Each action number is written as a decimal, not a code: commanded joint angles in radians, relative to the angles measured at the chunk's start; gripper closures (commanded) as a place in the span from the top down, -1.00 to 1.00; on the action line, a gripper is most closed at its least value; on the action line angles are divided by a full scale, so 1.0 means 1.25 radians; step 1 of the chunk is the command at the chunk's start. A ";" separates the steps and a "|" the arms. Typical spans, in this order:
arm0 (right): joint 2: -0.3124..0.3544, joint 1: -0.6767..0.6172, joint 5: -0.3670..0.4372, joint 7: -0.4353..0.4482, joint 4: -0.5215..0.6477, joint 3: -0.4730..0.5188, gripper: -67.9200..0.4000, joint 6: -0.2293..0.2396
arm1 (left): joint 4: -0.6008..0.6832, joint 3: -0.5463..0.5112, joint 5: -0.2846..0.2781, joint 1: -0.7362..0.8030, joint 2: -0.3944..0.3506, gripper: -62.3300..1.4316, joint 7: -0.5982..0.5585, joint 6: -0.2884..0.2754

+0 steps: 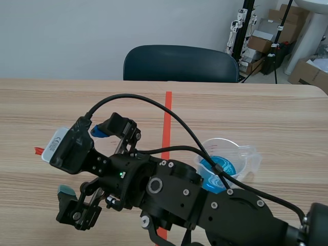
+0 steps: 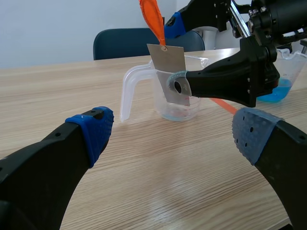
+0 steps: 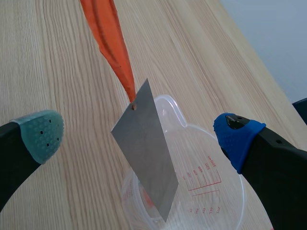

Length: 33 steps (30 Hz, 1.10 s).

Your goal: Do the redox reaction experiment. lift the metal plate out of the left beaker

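Starting with the scene view: my right hand point(image 1: 83, 161) comes in from the right and reaches well past the red tape line to the left half of the tabletop point(image 1: 256, 102). Its fingers stand apart. The arm covers whatever stands beneath it. The right beaker point(image 1: 251, 159), holding blue liquid, sits behind the arm on the right half. My left hand is not seen here.

Left wrist view: my left hand point(image 2: 173, 132) is low over the tabletop, fingers wide apart and holding nothing. The left beaker point(image 2: 160, 103) stands ahead of it, handle toward the left finger. The metal plate point(image 2: 165, 60) hangs from an orange strip point(image 2: 152, 17). The plate's upper part is above the rim and its lower part is inside. My right hand's grey-green pad point(image 2: 176, 86) lies against or just in front of the plate's face; I cannot tell whether they touch.

Right wrist view: the plate hangs between my right hand's spread fingers, clear of both pads, not gripped. Its long axis runs steeply downward, tilted, with the lower corner inside the beaker. What holds the strip's top is out of view.

Finding: the right hand is much nearer and already straddles the plate. I judge the move calls for closing across the thin faces, then rising along the plate's axis.
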 commanded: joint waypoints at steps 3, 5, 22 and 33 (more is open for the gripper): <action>-0.022 0.008 0.002 0.011 -0.002 0.009 1.00 -0.006 | 0.005 -0.001 -0.006 0.002 -0.005 0.68 -0.027 -0.002; -0.023 0.008 0.002 0.012 -0.002 0.009 0.95 -0.006 | 0.005 -0.001 -0.006 0.002 -0.005 0.68 -0.029 -0.005; -0.029 0.009 0.003 0.017 -0.002 0.009 -0.01 -0.013 | 0.005 -0.001 -0.006 0.002 -0.005 0.68 -0.029 -0.005; -0.029 0.009 0.003 0.017 -0.002 0.009 -0.37 -0.013 | 0.005 -0.001 -0.006 0.002 -0.005 0.68 -0.029 -0.005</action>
